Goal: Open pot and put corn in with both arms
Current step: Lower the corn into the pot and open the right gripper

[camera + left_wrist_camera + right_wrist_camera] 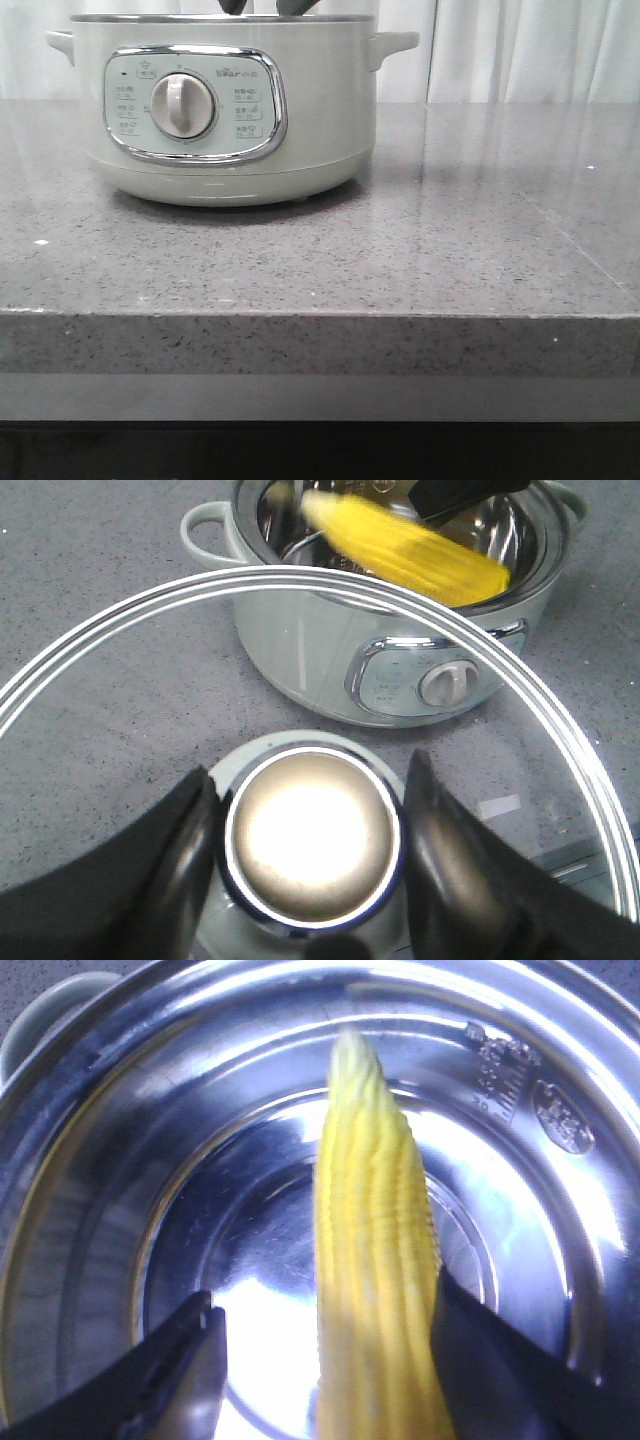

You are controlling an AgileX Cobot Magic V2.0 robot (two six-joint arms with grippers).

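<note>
In the front view the pot (225, 105) stands on the grey speckled counter (400, 260), toward its far left part, with the dial panel facing the front edge. Dark gripper tips show just above its rim (too little is seen to tell more). A white curtain (500, 50) hangs behind the far edge. The counter to the right of the pot and in front of it carries nothing.

In the left wrist view the left gripper (310, 840) is pinching the round metal knob (312, 837) of the glass lid (130, 680), one finger on each side. The lid is held off the pot, so the pot is open. Through and above the glass, the corn (410, 545) is seen over the steel bowl.

In the right wrist view the right gripper (325, 1350) is spread apart. One finger touches the corn; the other stands clear of it. The cob lies over the shiny inner bowl (150, 1160), and its pale tip points to the bowl's wall.
</note>
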